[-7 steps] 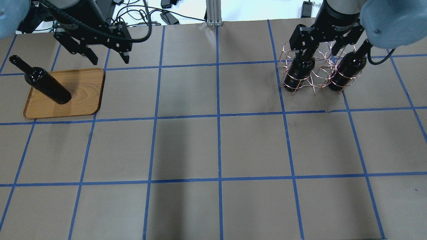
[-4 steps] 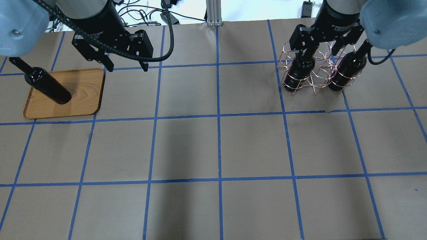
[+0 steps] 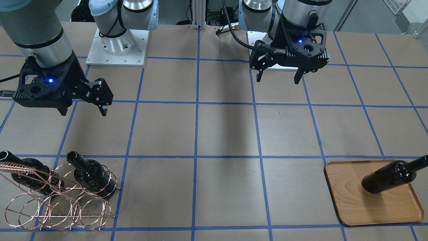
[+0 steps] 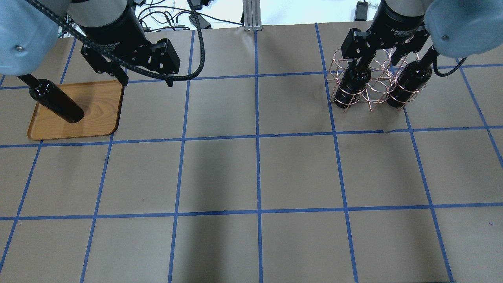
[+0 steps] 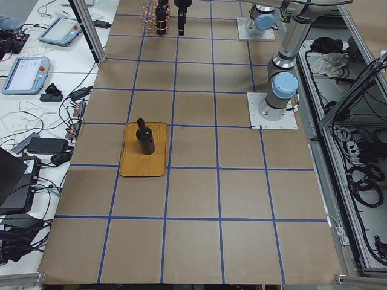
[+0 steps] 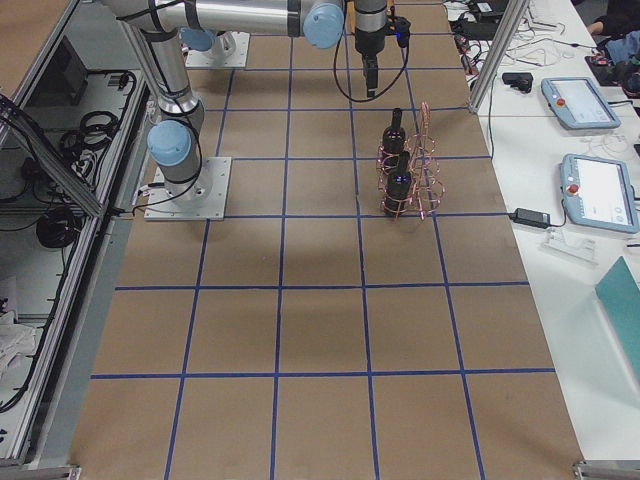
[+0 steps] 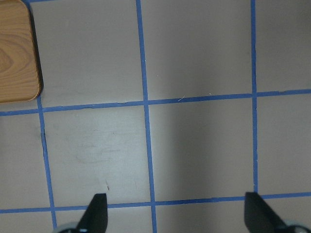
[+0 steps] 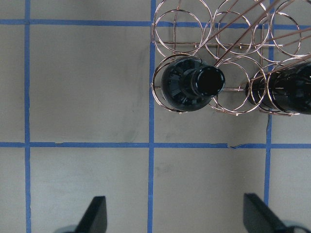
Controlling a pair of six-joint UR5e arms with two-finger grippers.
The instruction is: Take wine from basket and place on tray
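Silver arms (image 3: 36,30), pale-blue joint caps (image 3: 100,6), black wrist housings (image 3: 40,91), blue lights (image 3: 50,80), ribbed cable (image 4: 202,47).

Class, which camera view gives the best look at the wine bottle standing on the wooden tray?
Exterior front-facing: the bottle stands large and unblocked on the tray, only its mouth at the frame edge. Overhead: the left arm hides its neck. Exterior left: whole but small. The other views miss it.

Overhead behind, front opposite, both on the whole table (image 4: 298,169); side views endwise; wrist cameras close, downward.
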